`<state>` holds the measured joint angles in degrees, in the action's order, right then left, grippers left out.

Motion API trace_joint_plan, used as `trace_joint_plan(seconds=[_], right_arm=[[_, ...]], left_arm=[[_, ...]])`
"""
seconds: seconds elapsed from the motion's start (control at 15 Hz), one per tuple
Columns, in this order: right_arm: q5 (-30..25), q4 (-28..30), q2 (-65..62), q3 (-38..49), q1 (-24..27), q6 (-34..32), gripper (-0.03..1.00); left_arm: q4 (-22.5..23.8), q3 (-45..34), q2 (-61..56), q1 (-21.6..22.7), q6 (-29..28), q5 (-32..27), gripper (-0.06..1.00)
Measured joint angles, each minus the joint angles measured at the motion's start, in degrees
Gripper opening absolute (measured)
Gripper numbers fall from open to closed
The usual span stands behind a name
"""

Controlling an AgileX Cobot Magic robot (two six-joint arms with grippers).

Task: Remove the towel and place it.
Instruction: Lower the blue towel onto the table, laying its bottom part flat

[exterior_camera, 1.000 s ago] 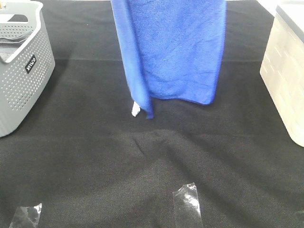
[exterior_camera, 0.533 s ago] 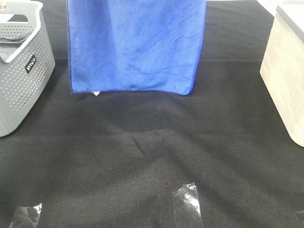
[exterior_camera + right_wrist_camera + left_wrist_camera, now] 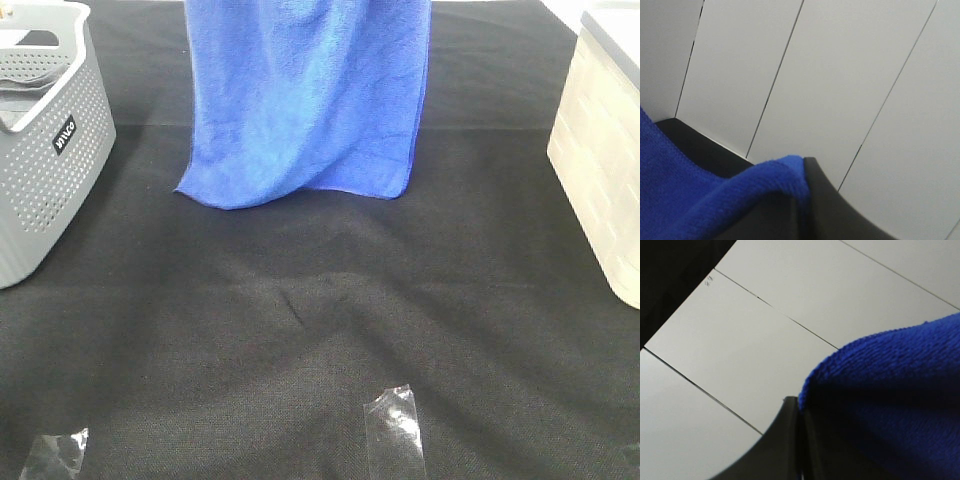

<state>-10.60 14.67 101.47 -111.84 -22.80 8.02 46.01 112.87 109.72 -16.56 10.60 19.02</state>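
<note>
Items on the black surface [image 3: 300, 330] are counted: one towel [image 3: 310, 100], one grey perforated basket [image 3: 50, 150] at upper left, one cream bin [image 3: 600, 150] at right, two clear tape strips [image 3: 395, 430] along the bottom. The towel, royal blue and fuzzy, is hung creased at upper centre. The left pincer [image 3: 800, 440] and right pincer [image 3: 801, 210] are each seen clamped tight on towel fabric.

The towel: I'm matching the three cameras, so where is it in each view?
Exterior high: the towel hangs from the top edge, centre-left, over the black tablecloth.
Left wrist: its blue pile bulges beside the left gripper, white panelled wall behind.
Right wrist: a blue fold held at the right gripper, same wall behind.
Shared landmark: the wall, wrist views only; the towel links all three.
</note>
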Motion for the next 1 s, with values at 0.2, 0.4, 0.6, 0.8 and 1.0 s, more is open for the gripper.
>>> trace_joint_plan(seconds=[0.2,0.4,0.6,0.8,1.0], right_arm=[[6.4,0.0,2.3,0.0,0.0,0.0,0.00],[8.7,-0.1,6.9,-4.2,1.3,0.0,0.00],[8.8,-2.2,11.1,-11.8,3.7,0.0,0.00],[8.9,-3.6,11.9,-13.5,3.8,0.0,0.00],[3.1,-3.6,12.4,-13.8,3.8,0.0,0.00]], left_arm=[[-3.1,7.4,5.4,1.1,1.2,2.3,0.00],[-4.1,20.3,13.9,1.4,1.4,2.3,0.00],[-5.3,36.5,23.1,1.4,1.4,1.7,0.00],[-5.9,40.2,25.1,1.4,0.3,0.4,0.00],[-5.8,40.3,26.2,1.2,-6.0,-0.4,0.00]])
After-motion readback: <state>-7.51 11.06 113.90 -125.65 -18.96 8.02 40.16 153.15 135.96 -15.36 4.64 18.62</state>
